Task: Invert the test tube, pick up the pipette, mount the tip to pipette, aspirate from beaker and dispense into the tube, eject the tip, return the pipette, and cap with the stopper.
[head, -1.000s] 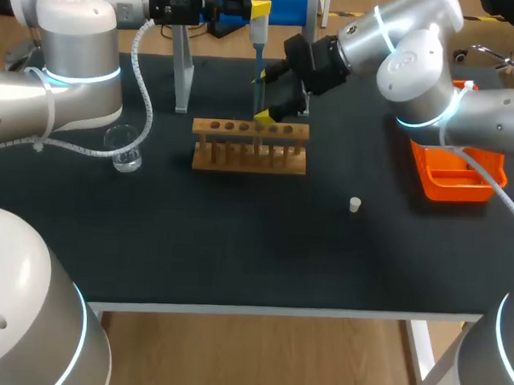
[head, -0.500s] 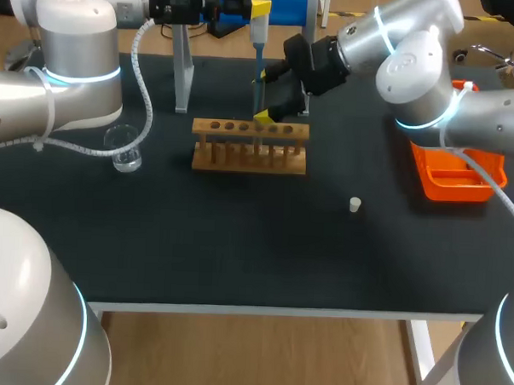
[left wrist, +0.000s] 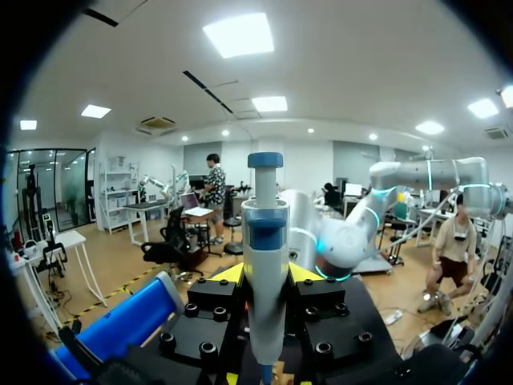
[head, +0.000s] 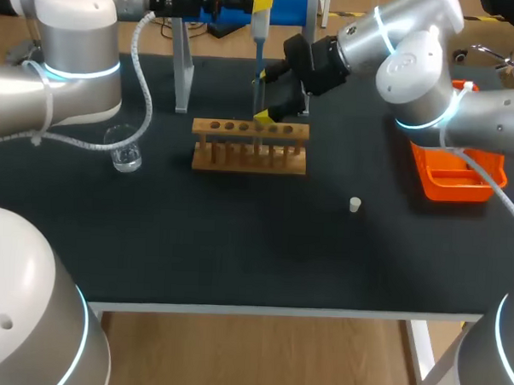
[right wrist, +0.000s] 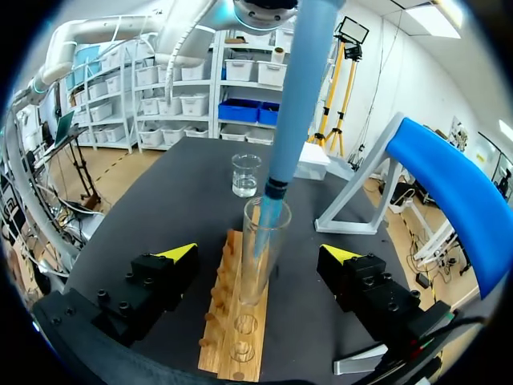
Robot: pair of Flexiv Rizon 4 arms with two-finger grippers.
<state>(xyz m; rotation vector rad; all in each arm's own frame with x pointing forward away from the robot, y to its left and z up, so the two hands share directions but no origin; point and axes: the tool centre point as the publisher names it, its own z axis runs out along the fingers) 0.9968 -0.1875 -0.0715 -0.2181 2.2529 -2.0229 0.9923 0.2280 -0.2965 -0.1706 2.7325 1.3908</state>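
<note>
Holding white-and-blue plastic pipette [left wrist: 265, 241] clenched in left tool [left wrist: 267, 277], its tip down inside clear glass test tube [right wrist: 258, 257] in wooden rack [right wrist: 228, 325]. Right tool [right wrist: 260, 253] released, tube between its fingers, apart from both.

- Head camera: high behind the robot, looking down over the whole tabletop [head: 238, 243].
- Left wrist camera: right against the pipette [left wrist: 265, 265], facing level into the room.
- Right wrist camera: low, near the rack [right wrist: 234, 321], facing along the tabletop.
- All three views share the pipette.
</note>
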